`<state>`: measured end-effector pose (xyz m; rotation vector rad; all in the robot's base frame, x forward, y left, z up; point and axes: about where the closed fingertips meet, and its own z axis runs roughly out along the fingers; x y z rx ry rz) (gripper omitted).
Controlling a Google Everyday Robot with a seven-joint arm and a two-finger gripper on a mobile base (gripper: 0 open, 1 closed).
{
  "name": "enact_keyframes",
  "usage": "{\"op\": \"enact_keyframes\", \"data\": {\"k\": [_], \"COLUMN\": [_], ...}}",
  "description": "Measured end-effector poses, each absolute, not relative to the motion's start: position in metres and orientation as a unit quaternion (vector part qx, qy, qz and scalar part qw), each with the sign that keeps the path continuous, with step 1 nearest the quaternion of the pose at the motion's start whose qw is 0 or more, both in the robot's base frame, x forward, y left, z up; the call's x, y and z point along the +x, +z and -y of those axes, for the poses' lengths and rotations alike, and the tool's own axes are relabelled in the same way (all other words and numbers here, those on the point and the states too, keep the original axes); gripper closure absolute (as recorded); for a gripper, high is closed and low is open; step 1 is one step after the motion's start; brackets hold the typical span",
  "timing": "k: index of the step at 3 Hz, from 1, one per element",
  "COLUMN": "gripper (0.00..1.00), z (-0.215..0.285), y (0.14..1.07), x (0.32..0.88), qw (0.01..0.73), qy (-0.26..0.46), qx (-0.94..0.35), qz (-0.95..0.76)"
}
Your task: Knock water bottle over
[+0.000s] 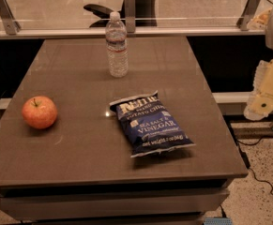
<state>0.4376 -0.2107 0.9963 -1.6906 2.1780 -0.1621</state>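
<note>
The water bottle (117,44) stands upright on the far middle part of the brown table (79,139). It is clear and ribbed, with a white cap and a thin label band with red. My gripper (266,90) is a pale yellow and white piece at the right edge of the camera view. It hangs off the table's right side, well apart from the bottle and level with the table's far half.
A red apple (39,112) sits at the table's left. A blue bag of salt and vinegar chips (151,123) lies in the middle right. A glass railing with metal posts (130,9) runs behind the table. Cables lie on the floor at the right (262,177).
</note>
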Motion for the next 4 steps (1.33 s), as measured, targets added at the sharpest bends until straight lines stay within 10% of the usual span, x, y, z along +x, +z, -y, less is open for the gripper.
{"op": "enact_keyframes", "data": {"k": [4], "gripper": [0.0], "z": [0.178], "y": [0.993], "x": [0.467], "qw": [0.234], "qy": [-0.042], "qx": [-0.616], "qz": [-0.751]}}
